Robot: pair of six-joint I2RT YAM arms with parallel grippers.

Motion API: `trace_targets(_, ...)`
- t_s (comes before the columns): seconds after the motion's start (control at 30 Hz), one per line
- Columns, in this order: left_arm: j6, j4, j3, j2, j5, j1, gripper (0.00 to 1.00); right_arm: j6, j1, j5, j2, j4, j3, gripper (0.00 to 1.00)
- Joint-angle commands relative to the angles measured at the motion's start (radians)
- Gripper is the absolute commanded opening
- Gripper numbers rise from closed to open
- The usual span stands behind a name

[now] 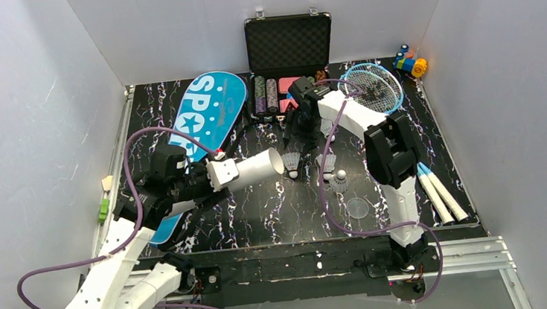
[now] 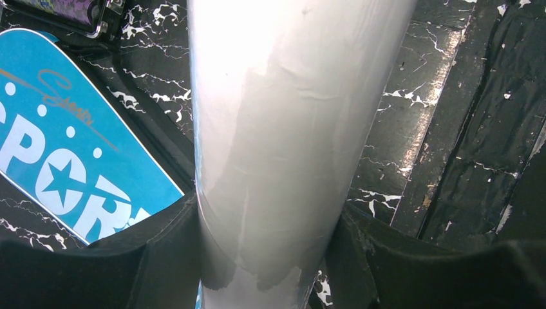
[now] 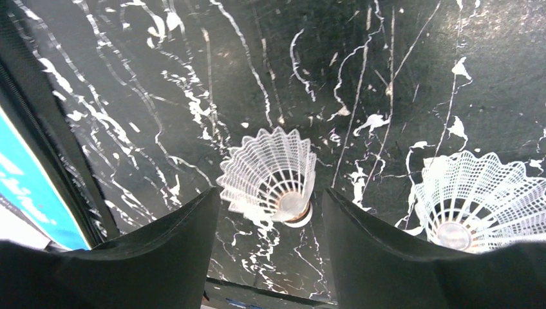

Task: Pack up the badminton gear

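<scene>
Two arms are in play, and the nearer is taken first. The left gripper [image 1: 221, 174] is clamped round the long white tube [image 1: 257, 168], which appears to be held roughly level above the table [image 1: 276, 221], its open mouth turned toward the middle. A smooth round wall is being pinched here, so a roll or a slide within the pads is to be feared if the tube is knocked.

Just beyond that mouth, three shuttlecocks [image 1: 327, 163] are seen lying close together. Over one shuttlecock [image 3: 273, 170] the right gripper [image 3: 270, 193] is poised, jaws apart and straddling the skirt, with nothing held yet. That mesh skirt could be crushed if it is squeezed rather than the cork. The thing could also be flicked away if one pad arrives first. Its neighbour [image 3: 480, 193] lies just beside it and could be nudged as well. Mouth and cork must be lined up, or the skirt may be caught on the rim.

Further back, the blue bag [image 1: 210, 108] at the left and the rackets [image 1: 377, 89] at the right are seen lying unpacked.
</scene>
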Motion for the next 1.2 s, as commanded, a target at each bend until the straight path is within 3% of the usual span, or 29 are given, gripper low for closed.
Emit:
trace_targets(0.0, -0.006, 0.031, -0.003, -0.024, 0.0, 0.003, 0.2, 0.015, 0.0, 0.027, 0.032, -0.021, 0.015, 0.66)
trace_targets(0.13, 0.038, 0.002, -0.015, -0.037, 0.022, 0.003, 0.23, 0.026, 0.0, 0.04, 0.037, -0.009, -0.001, 0.61)
trace_targets(0.3, 0.074, 0.004, -0.063, -0.066, 0.015, 0.003, 0.23, 0.039, 0.0, 0.018, 0.021, 0.028, -0.041, 0.46)
trace_targets(0.53, 0.1, 0.033, -0.095, -0.083, 0.003, 0.003, 0.23, 0.037, 0.0, -0.018, -0.016, 0.067, -0.12, 0.33)
trace_targets(0.77, 0.09, 0.044, -0.079, -0.072, 0.013, 0.003, 0.23, 0.026, -0.001, -0.031, -0.095, 0.079, -0.164, 0.01)
trace_targets(0.97, 0.088, 0.032, -0.069, -0.077, 0.005, 0.003, 0.23, 0.03, 0.007, -0.063, -0.223, 0.107, -0.216, 0.01)
trace_targets(1.17, -0.047, 0.061, -0.092, -0.076, 0.049, 0.003, 0.22, 0.002, 0.046, 0.011, -0.492, 0.125, -0.256, 0.01)
